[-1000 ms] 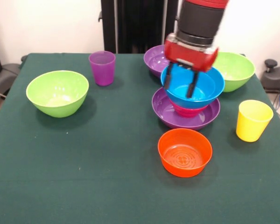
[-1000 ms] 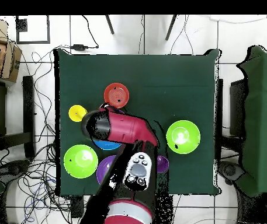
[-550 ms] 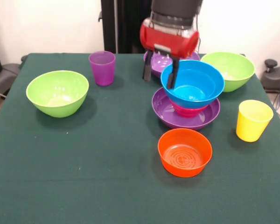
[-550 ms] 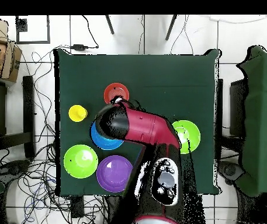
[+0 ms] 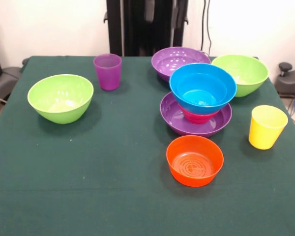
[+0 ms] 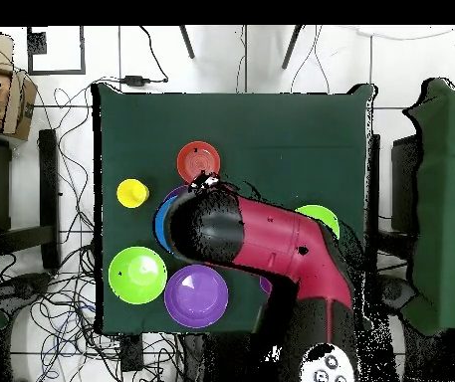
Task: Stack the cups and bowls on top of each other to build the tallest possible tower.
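Tower (image 5: 196,110): blue bowl (image 5: 202,88) on red-pink bowl, purple base, directly below arm (image 6: 261,239). Tool hidden under arm, can't tell its state. Next pick likely orange bowl (image 5: 194,160), just beyond tower from arm; grab rim, lower centred

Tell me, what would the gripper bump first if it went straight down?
Probably the large blue bowl topping the tower; overhead, the gripper hangs roughly above it, though height is unclear.
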